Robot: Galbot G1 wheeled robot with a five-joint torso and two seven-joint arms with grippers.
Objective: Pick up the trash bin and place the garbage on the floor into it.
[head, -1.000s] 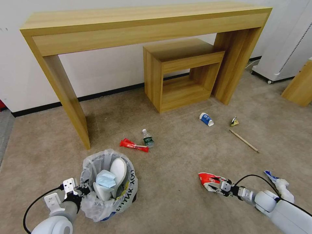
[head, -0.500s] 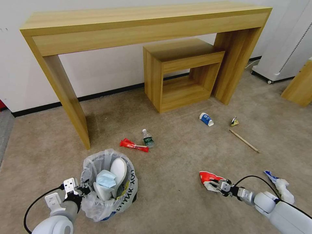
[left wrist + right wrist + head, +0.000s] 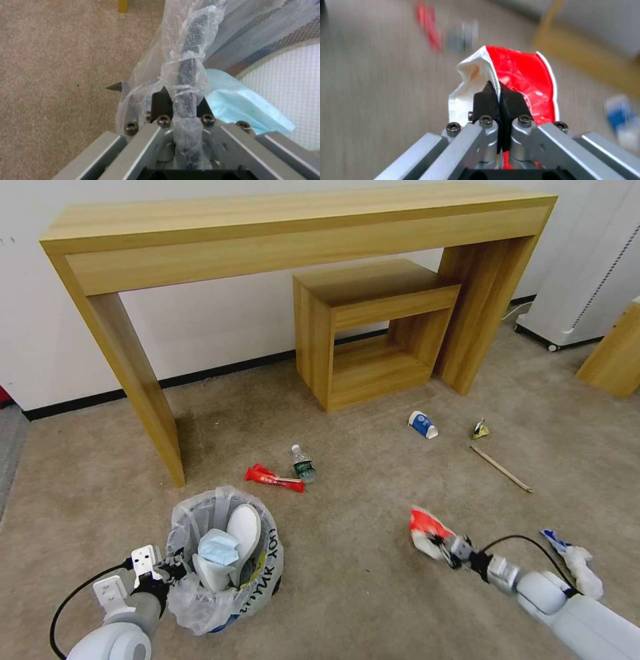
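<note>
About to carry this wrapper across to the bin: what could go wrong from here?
The right gripper pinches only an edge of the red-and-white wrapper, so it might slip out mid-swing. The trash bin, held at its bagged rim by the left gripper, is already crowded with a white slipper and blue mask; the wrapper could catch on them and fall outside.

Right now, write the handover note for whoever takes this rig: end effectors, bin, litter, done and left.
Left end effector: shut on the trash bin rim, through the bag.
Right end effector: shut on a red-and-white wrapper, off the floor.
Done: white slippers and blue mask are in the bin.
Left on the carpet: red wrapper, small bottle, paper cup, crushed can, wooden stick, crumpled paper.
</note>
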